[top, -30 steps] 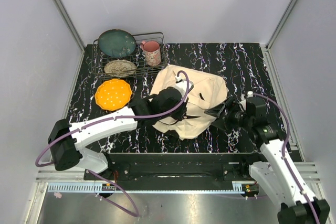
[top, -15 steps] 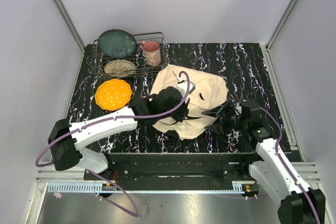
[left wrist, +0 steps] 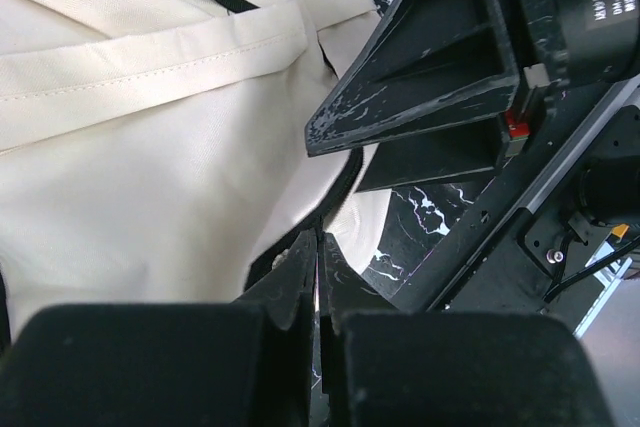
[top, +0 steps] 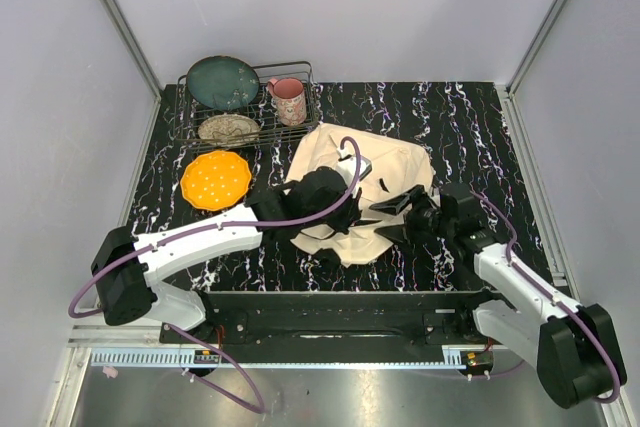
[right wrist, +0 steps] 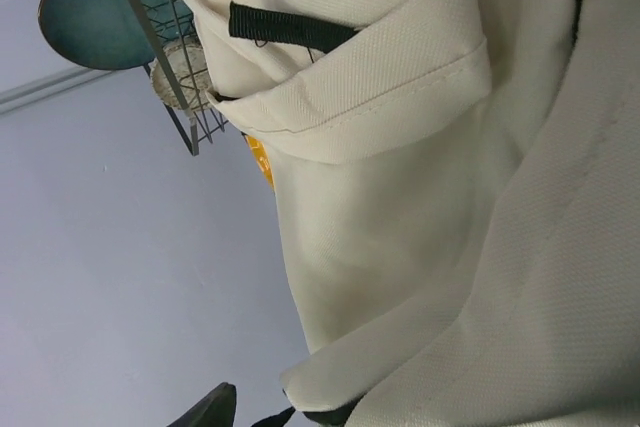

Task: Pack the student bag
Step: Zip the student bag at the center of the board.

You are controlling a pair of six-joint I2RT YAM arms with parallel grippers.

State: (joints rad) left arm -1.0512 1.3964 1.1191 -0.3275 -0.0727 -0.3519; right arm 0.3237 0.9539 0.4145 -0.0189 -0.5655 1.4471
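Student bag (top: 400, 172) lies on the black marbled counter (top: 470, 117), about centre and a bit toward the near edge. It is cream canvas, rumpled, with the strap side up. The right wrist view sits tight on it, showing a folded strap with a short black tab (right wrist: 290, 27).

On the bag's near-left part is the left hand (top: 345, 215), with fingers pressed together. In its own wrist view the tips (left wrist: 300, 267) meet right at the bag's dark-trimmed edge. Can't tell whether cloth is pinched between them.

At the bag's near-right edge is the right hand (top: 393, 217), with jaws spread. In the left wrist view its two fingers (left wrist: 420, 77) form a wedge just beside the canvas, pointing toward the left hand. Can't tell whether they touch the cloth.

Back left is a wire rack (top: 250, 112) with a teal plate (top: 222, 82) at its far-left corner. A pink mug (top: 289, 100) is at its right end and a grey dish (top: 229, 128) at its front. An orange plate (top: 215, 179) lies on the counter just in front of the rack, left of the bag and apart from it.
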